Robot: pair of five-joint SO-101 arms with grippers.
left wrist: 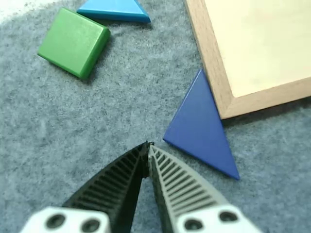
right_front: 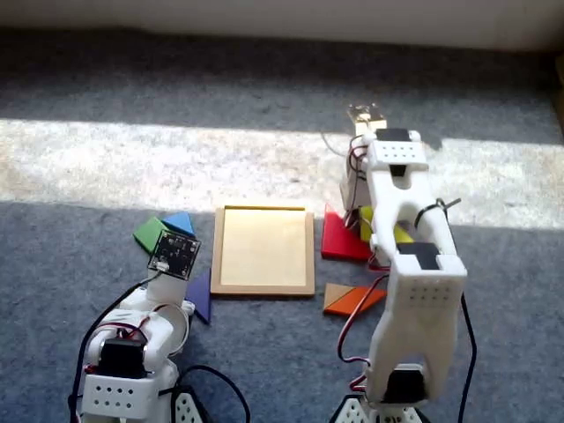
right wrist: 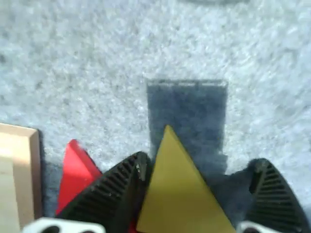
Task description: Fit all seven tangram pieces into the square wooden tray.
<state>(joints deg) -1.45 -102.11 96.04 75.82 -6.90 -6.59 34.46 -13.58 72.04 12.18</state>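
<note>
Black and grey ribbed fingers (left wrist: 121,179) of the left tool (left wrist: 147,145) are clenched together with nothing between them, and their tips are low over the grey felt worktop (left wrist: 48,145). Just beside those tips, almost touching them, lies one corner of a dark blue triangle (left wrist: 201,128), flat on the felt. The triangle's far point meets the outer edge of the square wooden tray (left wrist: 214,63), close to one of the tray's corners. Farther out from this tool, well apart from the tray, a green square (left wrist: 74,42) lies flat. Just beyond the square is a light blue triangle (left wrist: 114,9), with one corner near it.

The right tool (right wrist: 200,160) stands spread, with a yellow triangle (right wrist: 177,194) between its fingers. One finger touches the triangle's edge, while the other stands off from it with a strip of shadowed felt between them. The triangle is not raised off the felt but lying on it. A red piece (right wrist: 77,172) lies just outside the touching finger, between that finger and the tray's rim.

Back from the right tool, towards that arm's base, an orange piece (right_front: 352,298) lies flat on the worktop, just off a corner of the tray. The tray itself lies between the two tools.
</note>
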